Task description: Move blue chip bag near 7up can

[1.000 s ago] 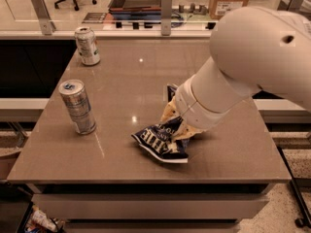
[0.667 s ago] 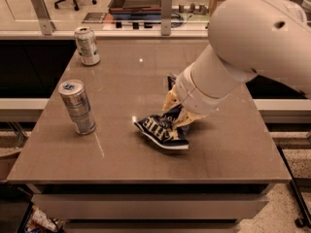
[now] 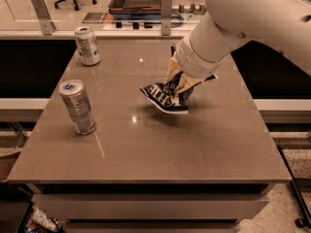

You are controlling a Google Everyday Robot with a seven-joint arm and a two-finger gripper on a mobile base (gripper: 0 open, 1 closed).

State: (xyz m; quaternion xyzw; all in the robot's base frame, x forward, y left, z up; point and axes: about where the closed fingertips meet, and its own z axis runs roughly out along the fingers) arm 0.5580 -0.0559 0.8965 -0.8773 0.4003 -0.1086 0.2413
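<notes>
So the gripper (image 3: 179, 81) sits over the middle of the table (image 3: 194, 144), and its tan fingers (image 3: 173, 71) look pinched together on the middle of the blue chip bag (image 3: 164, 97). The bag hangs crumpled below them. Its low end seems to be just off the tabletop or barely brushing it, and there's a shadow underneath. Its long side runs roughly left to right in the view, sagging a bit toward the front.

What matters here is that the 7up can (image 3: 88, 46) is well apart from the bag, off to the view's left and further back, near the far-left corner. So I'd guess the carry has to go diagonally back and left.

Watch out for the taller slim can with the blue top (image 3: 77, 107). It's front-left, which is the wrong target.
</notes>
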